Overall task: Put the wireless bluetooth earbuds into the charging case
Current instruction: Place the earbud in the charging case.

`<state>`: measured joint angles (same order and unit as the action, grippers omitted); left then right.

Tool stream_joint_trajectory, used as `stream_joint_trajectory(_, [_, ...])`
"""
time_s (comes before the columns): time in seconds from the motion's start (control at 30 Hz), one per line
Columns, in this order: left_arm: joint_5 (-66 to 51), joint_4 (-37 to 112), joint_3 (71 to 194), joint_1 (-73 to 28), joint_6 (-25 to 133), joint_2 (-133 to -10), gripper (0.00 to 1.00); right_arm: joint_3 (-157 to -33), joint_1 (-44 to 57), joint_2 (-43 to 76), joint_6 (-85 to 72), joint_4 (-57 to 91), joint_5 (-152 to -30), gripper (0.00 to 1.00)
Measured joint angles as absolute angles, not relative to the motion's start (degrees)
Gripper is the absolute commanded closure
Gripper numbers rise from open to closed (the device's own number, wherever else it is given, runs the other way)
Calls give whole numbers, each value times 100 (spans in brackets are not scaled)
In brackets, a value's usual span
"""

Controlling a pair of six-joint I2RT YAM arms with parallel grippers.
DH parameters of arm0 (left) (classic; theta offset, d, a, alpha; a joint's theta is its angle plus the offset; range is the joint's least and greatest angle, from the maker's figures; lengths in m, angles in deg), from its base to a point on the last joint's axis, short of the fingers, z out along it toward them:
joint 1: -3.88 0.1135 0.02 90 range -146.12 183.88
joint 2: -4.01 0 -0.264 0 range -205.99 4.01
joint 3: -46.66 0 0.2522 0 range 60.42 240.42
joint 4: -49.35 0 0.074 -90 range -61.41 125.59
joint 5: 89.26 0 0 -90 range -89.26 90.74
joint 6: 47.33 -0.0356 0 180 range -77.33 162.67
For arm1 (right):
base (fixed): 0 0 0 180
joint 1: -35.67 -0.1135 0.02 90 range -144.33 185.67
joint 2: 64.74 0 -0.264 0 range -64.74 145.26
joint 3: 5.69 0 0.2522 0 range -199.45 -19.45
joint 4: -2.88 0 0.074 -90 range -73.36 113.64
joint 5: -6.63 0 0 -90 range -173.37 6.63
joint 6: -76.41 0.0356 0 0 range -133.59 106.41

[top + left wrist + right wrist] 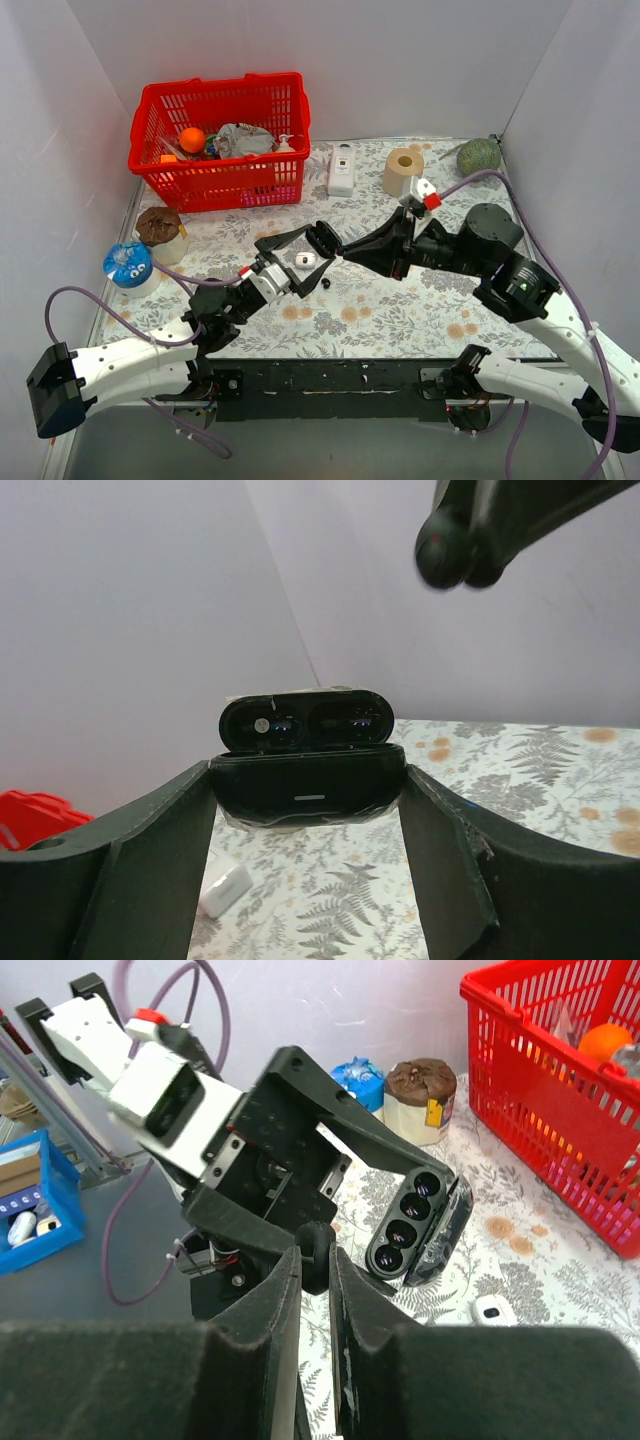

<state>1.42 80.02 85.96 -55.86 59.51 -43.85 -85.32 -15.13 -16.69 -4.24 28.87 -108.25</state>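
Black charging case (300, 790), lid open: clamped in the left tool (305, 810), faced toward the right tool (315, 1265), where a black earbud (316, 1240) is pinched, evidently for insertion.

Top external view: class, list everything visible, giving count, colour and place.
charging case: one, black, lid open, held aloft, centre
black earbuds: two, black, one pinched beside the case, one on the table
small box: one, white, on the table below the case
basket: one, red, far left, holding oddments
box: one, white, right of basket
roll: one, tan, far middle
lump: one, green, far right corner
cups: two, brown-topped and blue-topped, left edge
left jaws: closed on the case
right jaws: closed on a black earbud
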Motion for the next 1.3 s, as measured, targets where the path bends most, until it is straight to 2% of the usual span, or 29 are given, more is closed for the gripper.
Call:
stream_joint_trajectory(0.37, [204, 8205, 8603, -5586, 5350, -4464, 100, -8691, -1649, -886, -302, 2854, -10388, 99])
stream_joint_trajectory(0.8, [322, 8282, 8603, -5586, 5357, -4376, 100, -8689, -1951, -812, -420, 2843, -9538, 99])
stream_joint_trajectory(1.3, [407, 8341, 8603, -5586, 5429, -4402, 100, -8453, -2040, -812, -479, 2537, -9195, 99])
